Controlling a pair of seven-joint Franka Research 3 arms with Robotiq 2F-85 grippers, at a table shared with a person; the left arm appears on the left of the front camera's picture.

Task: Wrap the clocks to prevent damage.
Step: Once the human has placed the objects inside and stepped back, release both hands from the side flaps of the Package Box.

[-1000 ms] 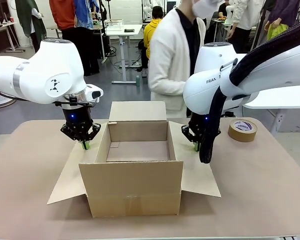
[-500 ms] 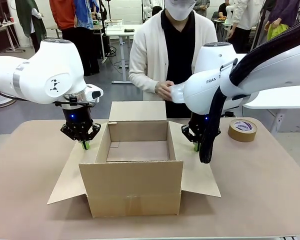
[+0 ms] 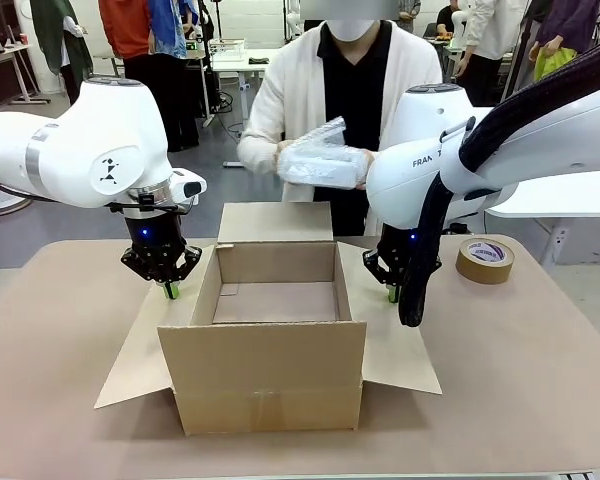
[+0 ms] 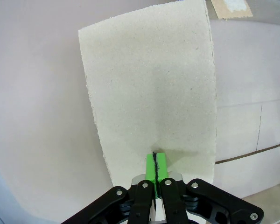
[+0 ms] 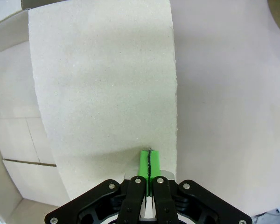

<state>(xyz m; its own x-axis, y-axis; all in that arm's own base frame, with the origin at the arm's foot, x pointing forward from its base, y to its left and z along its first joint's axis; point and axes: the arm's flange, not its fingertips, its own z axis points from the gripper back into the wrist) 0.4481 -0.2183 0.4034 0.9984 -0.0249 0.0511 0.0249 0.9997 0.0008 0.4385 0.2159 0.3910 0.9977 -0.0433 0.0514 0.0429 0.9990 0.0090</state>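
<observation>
An open cardboard box [image 3: 265,370] stands mid-table with its side flaps spread flat. My left gripper [image 3: 170,290] is shut, tips down on the left flap [image 4: 149,84]; the green pads [image 4: 159,163] meet with nothing between them. My right gripper [image 3: 392,295] is likewise shut, tips on the right flap [image 5: 107,79]. Behind the box a person holds a bundle in clear bubble wrap [image 3: 320,160] at chest height with both hands. The clocks are hidden; I cannot tell what the wrap contains.
A roll of brown tape [image 3: 485,260] lies on the table at the right, past my right arm. The box's back flap [image 3: 276,222] stands upright. The box interior [image 3: 276,300] holds nothing. Bare tabletop [image 3: 540,380] surrounds the box.
The person has turned to face the table and lifted the bubble-wrapped bundle up in front of the chest. Both arms and the box have not moved.
</observation>
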